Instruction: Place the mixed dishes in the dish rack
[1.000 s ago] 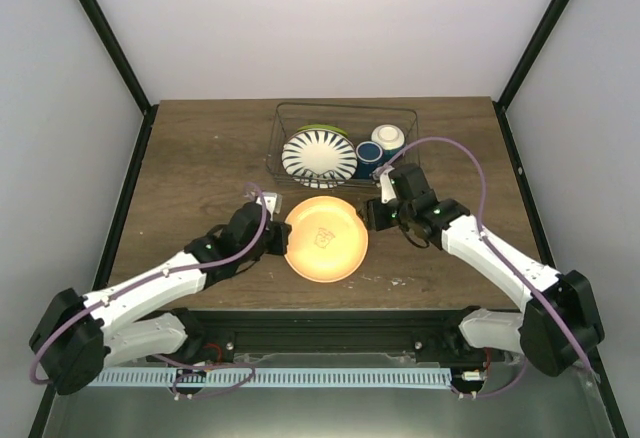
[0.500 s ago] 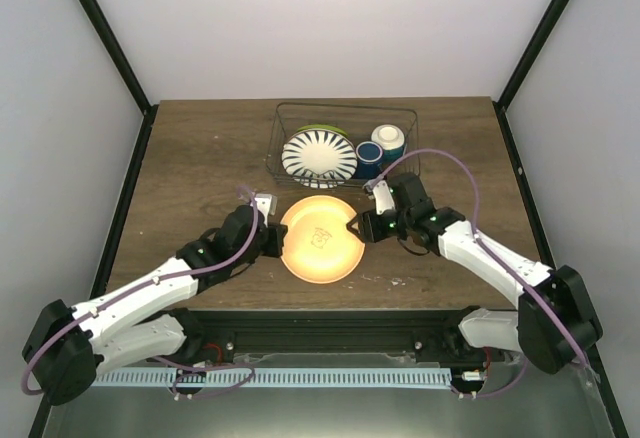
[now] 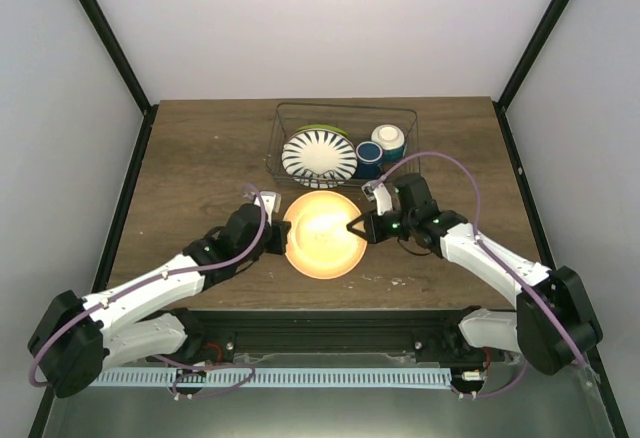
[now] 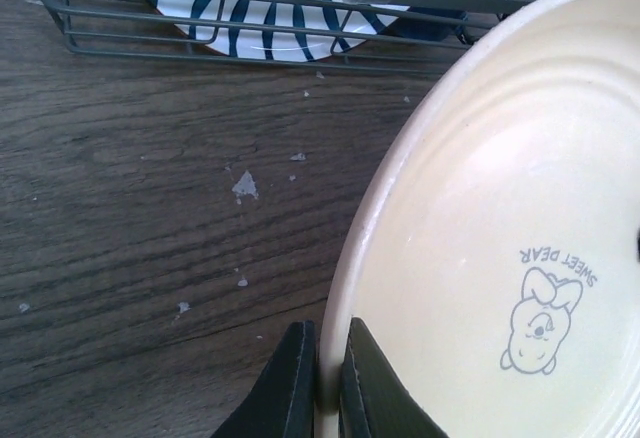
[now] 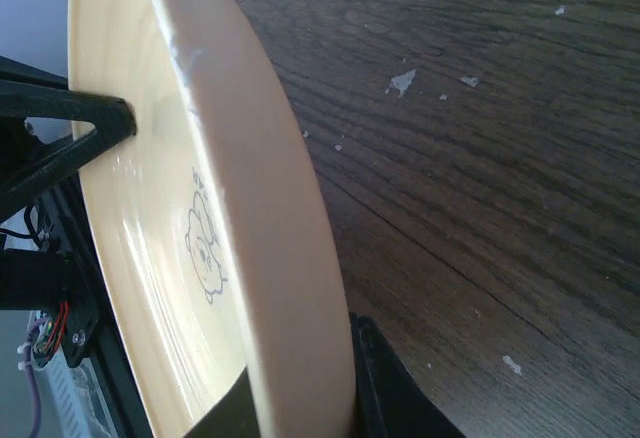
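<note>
Two thin pinches are all that carry the yellow plate (image 3: pixel 322 236), so a slip is the danger: if one arm is moved faster than the other, the smooth rim could be twisted out of the fingers and the plate dropped onto the table (image 3: pixel 200 158) or knocked against the rack (image 3: pixel 345 107) wire. The left gripper (image 4: pixel 325 358) is nearly closed, clamped on the plate's left rim; the right gripper (image 3: pixel 358 228) is likewise closed down on the opposite rim. The plate is held tilted between them, just in front of the rack. Inside the rack a striped plate (image 3: pixel 318 155), a green plate (image 3: pixel 320 130) behind it, a blue mug (image 3: pixel 368 158) and a white bowl (image 3: pixel 389 138) are already stood
</note>
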Robot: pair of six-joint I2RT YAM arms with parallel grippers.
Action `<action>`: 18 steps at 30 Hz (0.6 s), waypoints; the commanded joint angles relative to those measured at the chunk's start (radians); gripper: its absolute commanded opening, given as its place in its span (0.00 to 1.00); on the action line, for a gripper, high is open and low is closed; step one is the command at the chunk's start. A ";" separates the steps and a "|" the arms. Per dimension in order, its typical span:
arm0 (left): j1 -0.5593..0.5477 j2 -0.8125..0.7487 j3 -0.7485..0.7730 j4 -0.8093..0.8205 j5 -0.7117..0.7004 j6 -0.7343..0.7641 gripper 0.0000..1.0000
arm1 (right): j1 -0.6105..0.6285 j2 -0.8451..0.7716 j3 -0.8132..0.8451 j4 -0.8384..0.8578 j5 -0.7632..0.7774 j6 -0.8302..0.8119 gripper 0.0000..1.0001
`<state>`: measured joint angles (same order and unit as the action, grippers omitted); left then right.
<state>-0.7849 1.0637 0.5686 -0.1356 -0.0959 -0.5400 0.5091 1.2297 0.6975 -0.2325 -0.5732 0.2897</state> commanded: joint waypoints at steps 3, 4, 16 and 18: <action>-0.004 -0.020 -0.007 0.068 -0.015 -0.024 0.13 | 0.019 -0.025 0.032 0.013 -0.051 -0.067 0.01; -0.004 -0.024 -0.009 0.060 -0.020 -0.024 0.19 | 0.019 -0.028 0.043 0.000 -0.036 -0.080 0.01; -0.004 -0.158 -0.044 -0.131 -0.113 -0.026 0.84 | 0.019 -0.064 0.243 -0.028 0.310 -0.415 0.01; -0.004 -0.187 -0.053 -0.150 -0.123 -0.028 0.86 | 0.019 -0.064 0.255 0.025 0.338 -0.479 0.01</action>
<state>-0.7879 0.9249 0.5392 -0.2180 -0.1768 -0.5648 0.5251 1.1900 0.8833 -0.2989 -0.3416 -0.0154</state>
